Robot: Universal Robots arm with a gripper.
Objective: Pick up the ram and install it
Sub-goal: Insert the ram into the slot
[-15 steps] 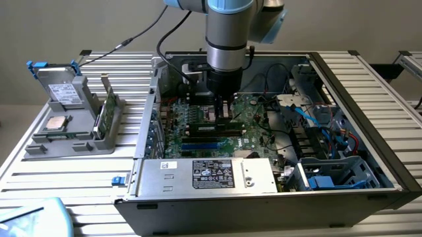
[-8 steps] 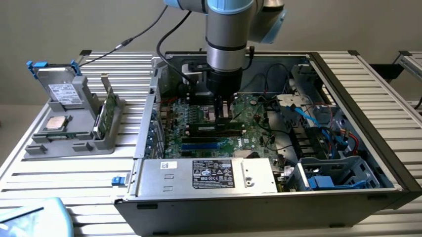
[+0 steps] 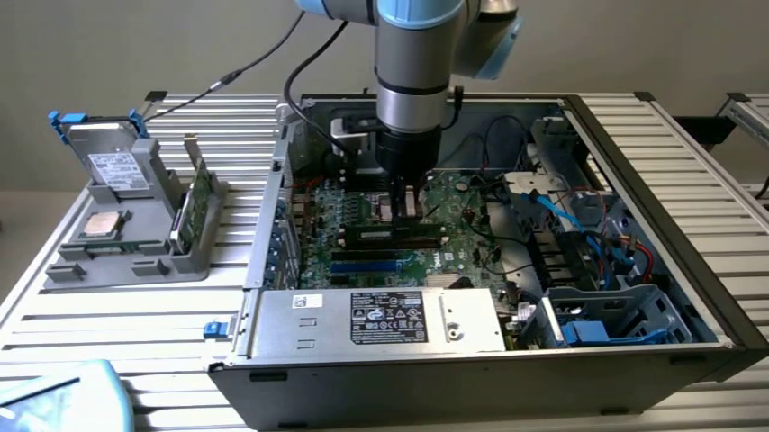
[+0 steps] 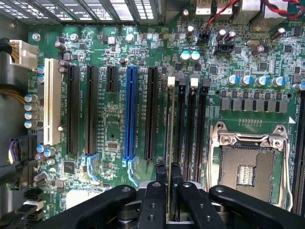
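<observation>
My gripper (image 3: pixel 406 214) is down inside the open computer case (image 3: pixel 673 180), over the green motherboard (image 3: pixel 463 202). The ram (image 3: pixel 391 236) stands edge-up along a memory slot directly under the fingers. In the wrist view the ram (image 4: pixel 170 124) shows as a thin strip running along the first of the black memory slots (image 4: pixel 190 129). My gripper (image 4: pixel 169 177) is shut on the ram's upper edge, with the black fingers (image 4: pixel 161 172) close together on either side of it. The part of the stick under the fingers is hidden.
An empty processor socket (image 4: pixel 245 162) lies beside the memory slots, and blue and black expansion slots (image 4: pixel 129 114) on the other side. A silver power supply (image 3: pixel 378 319) fills the case front and cables (image 3: pixel 565 216) crowd the exterior view's right. A grey parts holder (image 3: pixel 126 225) sits outside, at the exterior view's left.
</observation>
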